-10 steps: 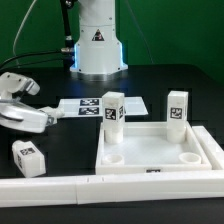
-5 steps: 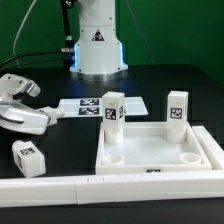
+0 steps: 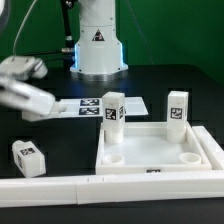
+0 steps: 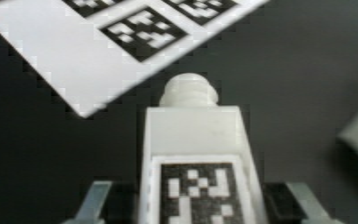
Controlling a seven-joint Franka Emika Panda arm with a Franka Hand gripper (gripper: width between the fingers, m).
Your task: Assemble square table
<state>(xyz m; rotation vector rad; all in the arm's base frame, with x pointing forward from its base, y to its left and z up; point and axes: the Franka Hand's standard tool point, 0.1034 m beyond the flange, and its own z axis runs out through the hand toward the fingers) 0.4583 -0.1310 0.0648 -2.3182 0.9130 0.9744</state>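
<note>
Exterior view: square tabletop (image 3: pixel 125 170) sits at 4 o'clock in frame, rim up. Two legs stand upright in its far corners, far-left leg (image 3: pixel 112 110) at 11 o'clock of the tray and far-right leg (image 3: pixel 178 106) at 1 o'clock. How firmly they are seated can't be told. The near corner holes at 7 and 5 o'clock are empty, so by my read roughly half the legs are in and two are left. A loose leg (image 3: pixel 28 156) lies on the black table (image 3: pixel 60 135), well apart from the tray at its 9 o'clock. The gripper (image 3: pixel 25 90) is a blurred smear at the tray's 10 o'clock, near the marker board (image 3: pixel 80 106). Its jaws and anything it carries are unreadable here. The L-shaped rail (image 3: pixel 50 187) runs along 6 o'clock, cut off by the frame. Wrist view: a fourth leg (image 4: pixel 197 140), tag facing the camera, has its rounded tip pointing toward the marker board. It sits between the fingers (image 4: pixel 101 203), which straddle it closely. Thin dark slivers show on both sides, but it is pinched. Fingertips are in view at the bottom, and a white edge at the side is unidentifiable.
</note>
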